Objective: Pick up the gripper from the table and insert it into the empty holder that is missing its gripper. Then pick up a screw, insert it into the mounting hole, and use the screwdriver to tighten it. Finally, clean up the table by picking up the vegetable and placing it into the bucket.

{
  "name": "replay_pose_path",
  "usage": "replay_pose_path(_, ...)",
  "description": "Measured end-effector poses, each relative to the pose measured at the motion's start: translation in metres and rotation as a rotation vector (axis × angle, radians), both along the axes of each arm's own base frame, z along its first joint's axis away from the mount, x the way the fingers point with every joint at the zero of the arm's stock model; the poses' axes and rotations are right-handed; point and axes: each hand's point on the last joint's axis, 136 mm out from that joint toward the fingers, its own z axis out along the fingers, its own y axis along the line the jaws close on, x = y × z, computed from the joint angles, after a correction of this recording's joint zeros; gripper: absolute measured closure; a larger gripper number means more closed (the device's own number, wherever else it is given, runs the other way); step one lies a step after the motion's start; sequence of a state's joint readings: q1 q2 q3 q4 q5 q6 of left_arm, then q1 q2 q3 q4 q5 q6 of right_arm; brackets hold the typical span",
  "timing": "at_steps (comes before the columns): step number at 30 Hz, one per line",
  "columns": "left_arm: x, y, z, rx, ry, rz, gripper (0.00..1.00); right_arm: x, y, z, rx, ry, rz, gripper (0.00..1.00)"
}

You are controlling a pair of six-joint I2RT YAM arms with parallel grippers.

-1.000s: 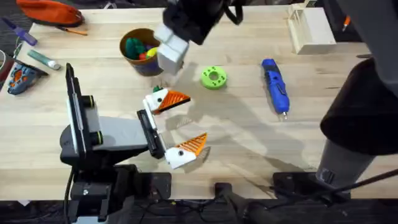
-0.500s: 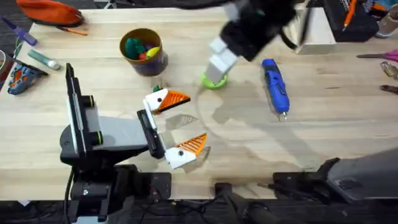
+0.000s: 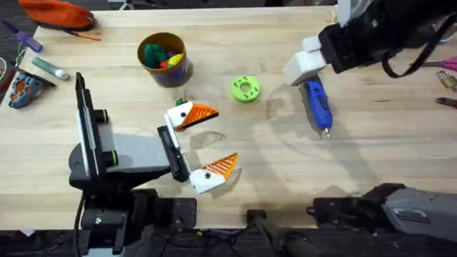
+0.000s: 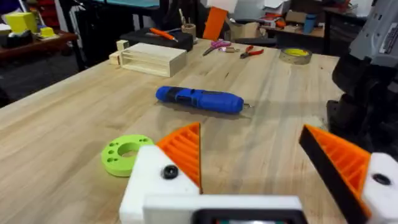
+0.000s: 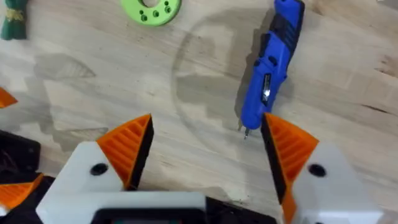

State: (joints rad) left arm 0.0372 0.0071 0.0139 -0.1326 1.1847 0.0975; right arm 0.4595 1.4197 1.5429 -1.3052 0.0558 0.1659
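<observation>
Screwdriver [image 3: 316, 98] pickup looks like the step in hand: the right gripper [image 5: 205, 152], jaws spread wide and empty, should drop squarely over the blue barrel's middle and close across its width. The tool lies on the table [image 3: 371, 153], right of the lime-green disc [image 3: 245, 88], just beneath that gripper. The left gripper [image 3: 200, 146] rests wide open, near left.
</observation>
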Motion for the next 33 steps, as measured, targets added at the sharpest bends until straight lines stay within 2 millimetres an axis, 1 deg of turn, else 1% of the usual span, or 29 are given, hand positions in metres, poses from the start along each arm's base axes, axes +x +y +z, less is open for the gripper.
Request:
replay_pose_path(5, 0.0, 0.0, 0.0, 0.0, 0.0, 0.0, 0.015, 0.0, 0.0, 0.0, 0.004, 0.003, -0.013, 0.009)
replay_pose_path(10, 0.0, 0.0, 0.0, 0.0, 0.0, 0.0, 0.015, -0.002, -0.001, -0.006, -0.011, 0.033, -0.014, 0.008)
replay_pose_path(21, 0.0, 0.0, 0.0, 0.0, 0.0, 0.0, 0.016, 0.006, 0.003, -0.016, -0.02, 0.051, -0.017, 0.008)
replay_pose_path(25, 0.0, 0.0, 0.0, 0.0, 0.0, 0.0, 0.015, 0.006, 0.003, -0.021, -0.031, 0.074, -0.017, 0.007)
replay_pose_path(32, 0.0, 0.0, 0.0, 0.0, 0.0, 0.0, 0.015, 0.005, 0.003, -0.022, -0.033, 0.078, -0.018, 0.009)
replay_pose_path(33, 0.0, 0.0, 0.0, 0.0, 0.0, 0.0, 0.249, 0.005, 0.003, -0.022, -0.033, 0.078, -0.018, 0.007)
